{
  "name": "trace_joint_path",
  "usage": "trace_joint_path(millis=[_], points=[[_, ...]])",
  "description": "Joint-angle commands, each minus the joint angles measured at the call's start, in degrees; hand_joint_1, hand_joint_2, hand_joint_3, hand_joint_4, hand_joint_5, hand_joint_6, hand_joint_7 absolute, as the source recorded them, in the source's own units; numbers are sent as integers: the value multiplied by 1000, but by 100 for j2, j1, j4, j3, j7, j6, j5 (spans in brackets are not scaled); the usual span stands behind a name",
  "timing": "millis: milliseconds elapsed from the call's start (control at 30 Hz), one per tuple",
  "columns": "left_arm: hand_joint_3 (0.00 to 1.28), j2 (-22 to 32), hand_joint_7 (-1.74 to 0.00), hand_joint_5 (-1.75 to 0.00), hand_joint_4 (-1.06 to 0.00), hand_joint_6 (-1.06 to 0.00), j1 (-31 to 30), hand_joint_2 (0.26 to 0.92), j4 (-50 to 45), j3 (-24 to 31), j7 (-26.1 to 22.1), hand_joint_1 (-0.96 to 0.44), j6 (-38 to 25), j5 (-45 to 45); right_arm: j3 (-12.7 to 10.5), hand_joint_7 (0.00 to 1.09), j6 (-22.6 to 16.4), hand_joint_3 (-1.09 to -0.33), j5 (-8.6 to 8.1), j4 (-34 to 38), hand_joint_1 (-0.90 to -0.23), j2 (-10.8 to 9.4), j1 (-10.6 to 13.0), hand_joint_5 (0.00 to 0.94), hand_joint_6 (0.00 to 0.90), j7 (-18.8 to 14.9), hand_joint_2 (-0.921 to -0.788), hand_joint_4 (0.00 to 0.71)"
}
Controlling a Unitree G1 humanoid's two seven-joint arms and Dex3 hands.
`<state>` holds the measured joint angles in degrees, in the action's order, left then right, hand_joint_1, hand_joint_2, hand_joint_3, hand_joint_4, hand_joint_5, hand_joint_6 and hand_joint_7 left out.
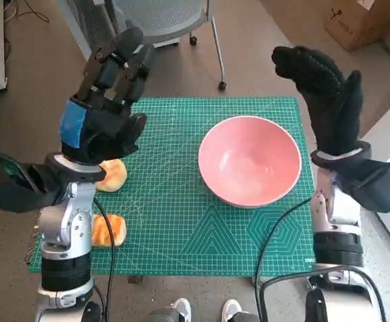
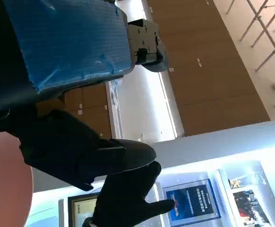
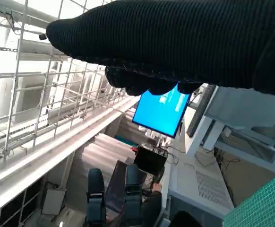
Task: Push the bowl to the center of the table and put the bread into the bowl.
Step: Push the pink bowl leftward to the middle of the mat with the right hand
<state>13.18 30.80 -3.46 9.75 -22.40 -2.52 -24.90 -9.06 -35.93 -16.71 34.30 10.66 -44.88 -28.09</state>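
Pink bowl (image 1: pixel 250 161) sits mouth-up, right of the surface's (image 1: pixel 181 228) middle. Two bread rolls (image 1: pixel 112 174) (image 1: pixel 108 229) lie at the left edge, long axes roughly left-right. Left hand (image 1: pixel 104 111) and right hand (image 1: pixel 326 97) are raised, fingers spread, holding nothing.

Head view steeply down (wrists upward)

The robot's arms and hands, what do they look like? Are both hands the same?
No. The left hand is black, hard and boxy, with blue tape over its back. The right hand wears a black knitted glove. Both forearms are pale silvery metal with black rings near the bottom, dark cloth wraps each wrist, and black cables run along them.
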Motion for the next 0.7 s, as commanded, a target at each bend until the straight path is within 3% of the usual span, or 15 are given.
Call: trace_joint_path(millis=[33, 400, 600, 700], points=[[607, 29, -606, -4, -53, 1, 23, 678, -94, 25, 4, -449, 3, 4, -25, 0, 24, -486, -12, 56, -601, -21, 105, 3, 400, -30, -921, 264], [607, -24, -599, -5, -54, 1, 11, 677, -101, 1, 37, -456, 50, 24, -73, 0, -17, -487, -33, 112, -597, 49, 94, 2, 398, -63, -921, 264], [607, -56, -593, -5, -54, 1, -10, 677, -128, -4, 60, -457, 45, 22, -370, 0, -192, -485, -196, 848, -611, 355, -127, 1, 396, -316, -921, 262], [607, -65, -591, -6, -54, 1, -32, 677, -131, -6, 68, -459, 62, 37, -531, 0, -350, -486, -195, 1370, -629, 529, -261, 0, 393, -371, -921, 261]])
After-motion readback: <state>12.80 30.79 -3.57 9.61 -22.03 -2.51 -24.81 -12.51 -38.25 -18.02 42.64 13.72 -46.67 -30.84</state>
